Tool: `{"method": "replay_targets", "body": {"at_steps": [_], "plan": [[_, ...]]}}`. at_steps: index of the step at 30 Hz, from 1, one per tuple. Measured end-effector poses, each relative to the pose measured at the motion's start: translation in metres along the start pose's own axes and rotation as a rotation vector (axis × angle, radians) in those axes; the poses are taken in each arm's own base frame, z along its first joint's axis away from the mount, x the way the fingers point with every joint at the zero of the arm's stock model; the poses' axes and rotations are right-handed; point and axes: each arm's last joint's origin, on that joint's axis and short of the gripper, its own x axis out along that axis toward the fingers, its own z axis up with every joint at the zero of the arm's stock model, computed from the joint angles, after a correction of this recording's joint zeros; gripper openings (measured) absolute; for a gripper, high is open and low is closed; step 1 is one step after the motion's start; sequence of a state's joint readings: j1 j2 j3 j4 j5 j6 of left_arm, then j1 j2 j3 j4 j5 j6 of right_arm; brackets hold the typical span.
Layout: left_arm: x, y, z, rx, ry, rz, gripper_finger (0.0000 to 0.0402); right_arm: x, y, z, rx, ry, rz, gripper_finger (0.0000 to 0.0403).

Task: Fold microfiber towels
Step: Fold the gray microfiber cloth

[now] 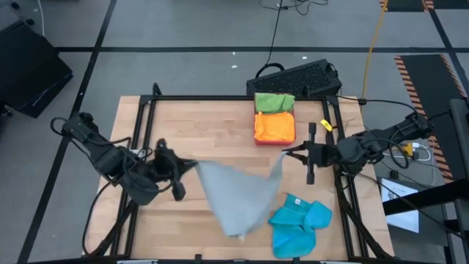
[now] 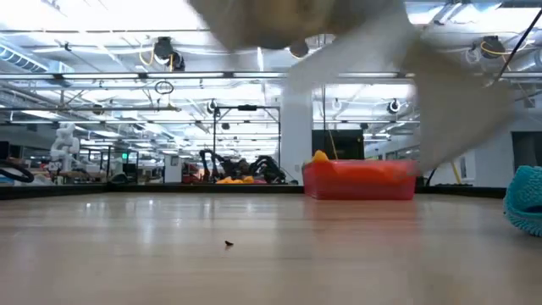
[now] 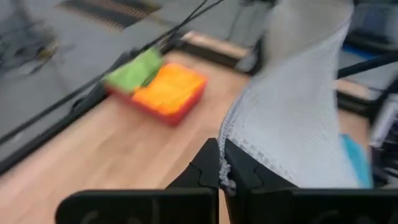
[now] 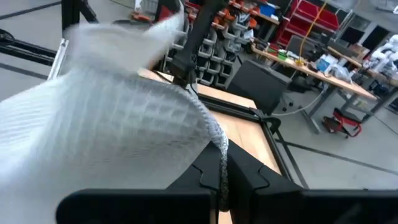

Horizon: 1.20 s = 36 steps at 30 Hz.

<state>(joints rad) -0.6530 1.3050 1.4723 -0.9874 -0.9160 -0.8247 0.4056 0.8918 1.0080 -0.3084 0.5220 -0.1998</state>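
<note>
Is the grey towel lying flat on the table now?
No, the grey towel is held up in the air, each gripper pinching one corner: left gripper and right gripper.

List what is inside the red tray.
The red tray holds a folded orange towel and a bright green towel beside it. Anything beneath them is covered.

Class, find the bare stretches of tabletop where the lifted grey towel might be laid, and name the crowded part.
Bare wood lies between the left gripper and the red tray, and along the table's left and near-left side. Crowded: the right side, with the tray, the blue towel, the right gripper and the grey towel.
</note>
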Motion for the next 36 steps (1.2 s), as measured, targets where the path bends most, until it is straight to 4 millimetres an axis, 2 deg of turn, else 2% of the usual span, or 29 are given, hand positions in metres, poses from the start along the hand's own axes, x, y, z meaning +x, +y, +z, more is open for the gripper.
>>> {"method": "replay_targets", "body": {"at_steps": [2, 6, 11, 15, 19, 21, 23, 25, 27, 31, 33, 36], "plan": [[0.004, 0.003, -0.008, -0.027, 0.046, 0.044, 0.0003, 0.003, 0.001, -0.001, -0.002, 0.014, -0.002, 0.0004], [0.017, -0.008, -0.02, 0.0, 0.135, 0.041, 0.0006, 0.01, 0.004, -0.003, -0.015, 0.038, -0.001, 0.0004], [0.021, -0.013, -0.022, 0.055, 0.155, 0.021, 0.0004, 0.016, 0.002, -0.004, -0.016, 0.043, -0.024, 0.0004], [0.017, -0.034, -0.014, 0.11, 0.121, -0.197, 0.0007, 0.017, 0.001, -0.002, 0.011, 0.013, 0.026, 0.0004], [-0.003, -0.062, -0.001, 0.16, -0.004, -0.546, 0.0004, 0.017, 0.004, 0.007, 0.038, -0.098, 0.2, 0.0004], [-0.013, -0.071, 0.004, 0.195, -0.104, -0.608, 0.0005, 0.016, 0.006, 0.011, 0.042, -0.155, 0.272, 0.0004], [-0.016, -0.066, 0.003, 0.163, -0.159, -0.437, 0.0004, 0.015, 0.006, 0.013, 0.041, -0.18, 0.282, 0.0004], [-0.019, -0.05, -0.004, 0.126, -0.171, -0.2, 0.0003, 0.016, 0.003, 0.012, 0.032, -0.161, 0.223, 0.0004], [-0.021, -0.034, -0.01, 0.084, -0.161, -0.074, 0.0005, 0.017, 0.001, 0.008, 0.022, -0.105, 0.132, 0.0004], [-0.014, -0.022, -0.019, 0.042, -0.065, -0.02, 0.0004, 0.017, -0.011, 0.002, -0.085, -0.002, -0.133, 0.0004], [-0.012, -0.021, -0.02, 0.039, -0.046, -0.02, 0.0003, 0.016, -0.02, 0.007, -0.139, -0.015, -0.254, 0.0004], [-0.01, -0.02, -0.016, 0.019, -0.036, -0.039, 0.0006, 0.012, -0.031, 0.017, -0.195, -0.093, -0.335, 0.0004]]}}
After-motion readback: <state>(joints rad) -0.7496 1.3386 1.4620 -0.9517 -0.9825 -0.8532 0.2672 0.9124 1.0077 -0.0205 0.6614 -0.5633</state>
